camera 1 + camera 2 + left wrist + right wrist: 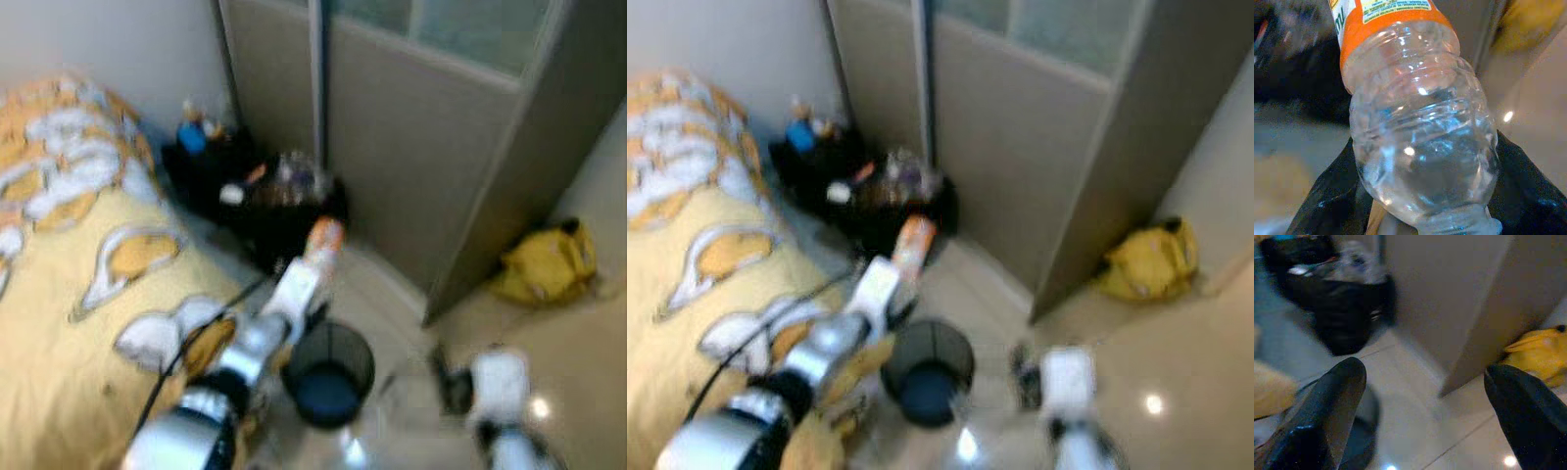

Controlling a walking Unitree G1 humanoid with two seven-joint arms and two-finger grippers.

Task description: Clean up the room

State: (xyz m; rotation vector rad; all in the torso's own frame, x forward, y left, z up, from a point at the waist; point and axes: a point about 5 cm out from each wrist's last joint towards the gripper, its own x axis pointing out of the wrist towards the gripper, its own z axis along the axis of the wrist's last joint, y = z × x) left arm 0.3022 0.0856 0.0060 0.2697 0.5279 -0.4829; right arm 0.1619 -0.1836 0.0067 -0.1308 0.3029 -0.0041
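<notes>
My left gripper (315, 262) is shut on a clear plastic bottle (1420, 142) with an orange label (325, 236). It holds the bottle up just beyond the far rim of a black mesh wastebasket (330, 373) that stands on the floor beside the bed. In the left wrist view the bottle sits between the two black fingers (1327, 196). My right gripper (1425, 396) hangs low on the right, fingers spread wide with nothing between them.
A bed with a yellow and white quilt (69, 294) lies on the left. Full black rubbish bags (269, 201) sit in the corner by the grey wardrobe (431, 147). A yellow cloth bag (549, 262) lies on the tiled floor at the right.
</notes>
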